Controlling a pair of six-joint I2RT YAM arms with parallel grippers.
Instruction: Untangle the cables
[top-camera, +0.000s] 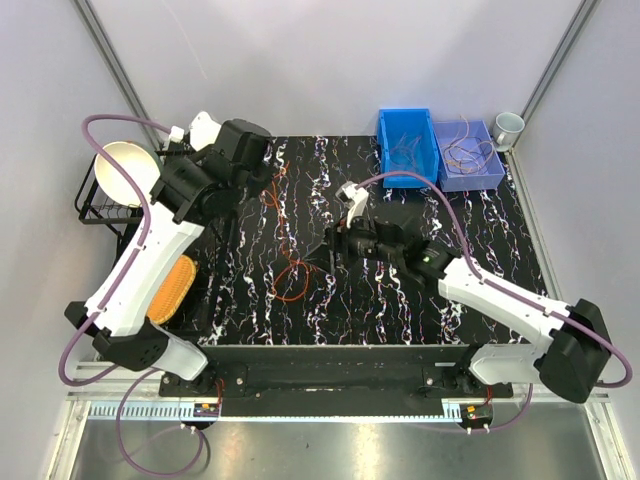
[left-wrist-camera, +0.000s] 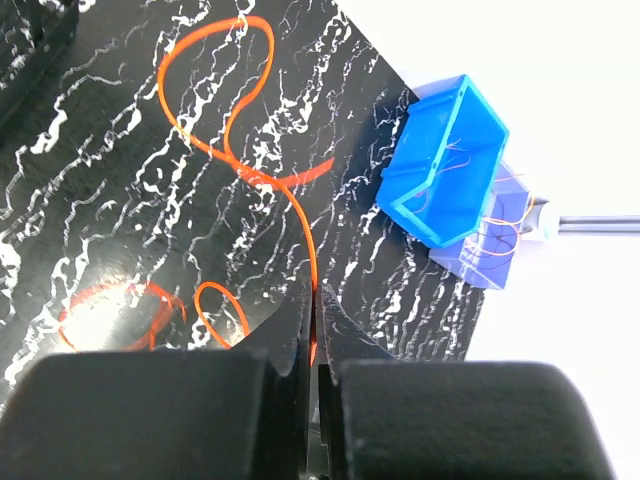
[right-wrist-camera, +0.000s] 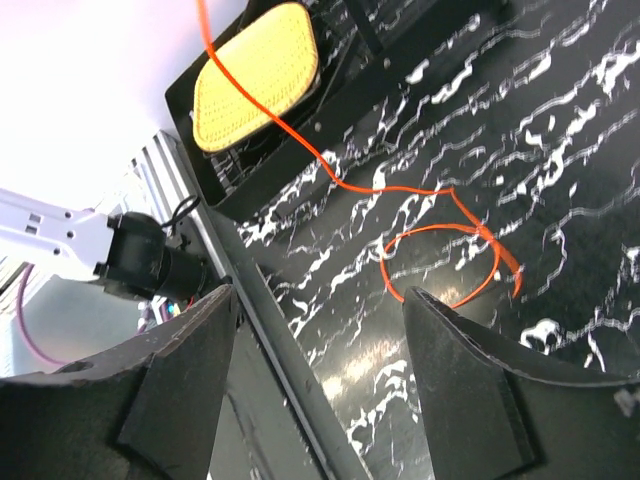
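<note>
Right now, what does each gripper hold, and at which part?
The left gripper pinches the orange cable on a straight stretch; the right gripper holds nothing.

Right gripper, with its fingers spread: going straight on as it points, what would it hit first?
Probably the black marbled table, close beside the loop of the orange cable. The right gripper is open and holds nothing; depth is unclear, so it might brush that loop.

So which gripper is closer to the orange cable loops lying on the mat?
Right. The right gripper, jaws open, hovers just beside the loops of the orange cable; the left gripper pinches the same cable farther off, toward the far side of the table.
</note>
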